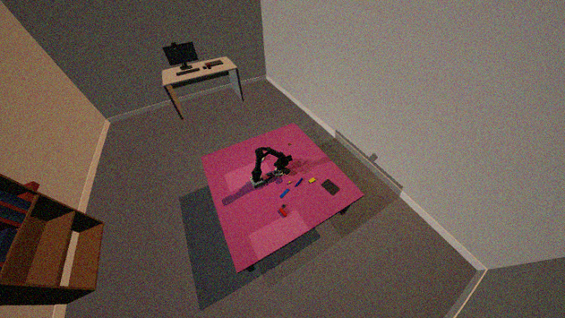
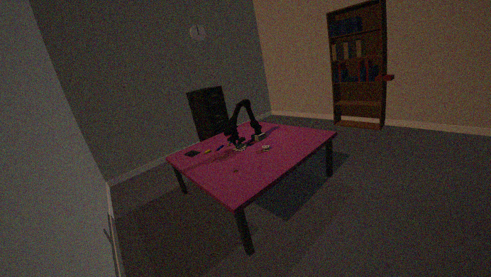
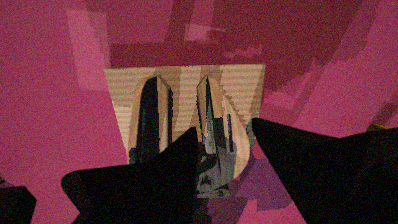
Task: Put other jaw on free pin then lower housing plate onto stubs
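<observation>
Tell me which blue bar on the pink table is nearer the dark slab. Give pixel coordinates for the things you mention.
The darker one (image 1: pixel 298 182) (image 2: pixel 220 148), beside the yellow block (image 1: pixel 312 180) (image 2: pixel 207 151). The lighter one (image 1: pixel 284 193) lies closer to the red object (image 1: pixel 282 211).

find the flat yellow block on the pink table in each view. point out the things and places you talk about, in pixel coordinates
Top: the flat yellow block (image 1: pixel 312 180) (image 2: pixel 207 151) lies between the long blue piece and the dark rectangular pad.
Exterior: left part of the tabletop, beside that pad.
Wrist: cannot tell; only a yellow sliver shows at the right edge.
Shared landmark: the pink tabletop (image 1: pixel 242 233) (image 2: pixel 284 149) (image 3: pixel 45 125).

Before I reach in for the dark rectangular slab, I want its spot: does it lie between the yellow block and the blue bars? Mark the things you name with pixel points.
No, the yellow block (image 1: pixel 312 180) lies between the dark slab (image 1: pixel 330 187) and the blue bars.
</observation>
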Controlling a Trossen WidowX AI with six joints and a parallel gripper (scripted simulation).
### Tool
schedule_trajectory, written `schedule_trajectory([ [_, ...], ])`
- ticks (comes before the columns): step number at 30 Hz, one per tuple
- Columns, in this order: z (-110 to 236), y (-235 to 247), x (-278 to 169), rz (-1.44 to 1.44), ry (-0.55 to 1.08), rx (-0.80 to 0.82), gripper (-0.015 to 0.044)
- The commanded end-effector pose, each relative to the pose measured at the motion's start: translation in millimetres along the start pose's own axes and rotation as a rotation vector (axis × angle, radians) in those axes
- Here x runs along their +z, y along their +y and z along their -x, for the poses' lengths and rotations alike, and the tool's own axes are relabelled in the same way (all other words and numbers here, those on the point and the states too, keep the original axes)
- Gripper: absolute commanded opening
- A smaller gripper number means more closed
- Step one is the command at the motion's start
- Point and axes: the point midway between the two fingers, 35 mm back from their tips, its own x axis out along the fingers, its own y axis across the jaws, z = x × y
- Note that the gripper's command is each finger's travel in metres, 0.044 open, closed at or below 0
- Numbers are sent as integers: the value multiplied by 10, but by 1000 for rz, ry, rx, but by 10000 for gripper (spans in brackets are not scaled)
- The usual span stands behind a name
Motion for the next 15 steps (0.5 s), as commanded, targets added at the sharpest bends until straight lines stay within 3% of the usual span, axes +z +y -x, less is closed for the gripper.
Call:
schedule_trajectory([
  [1,0,0,0,0,0,0,224],
  [5,149,-5,15,1,-1,0,224],
  [10,676,1,1,4,-3,1,224],
  [15,625,-14,29,5,-14,-5,224],
])
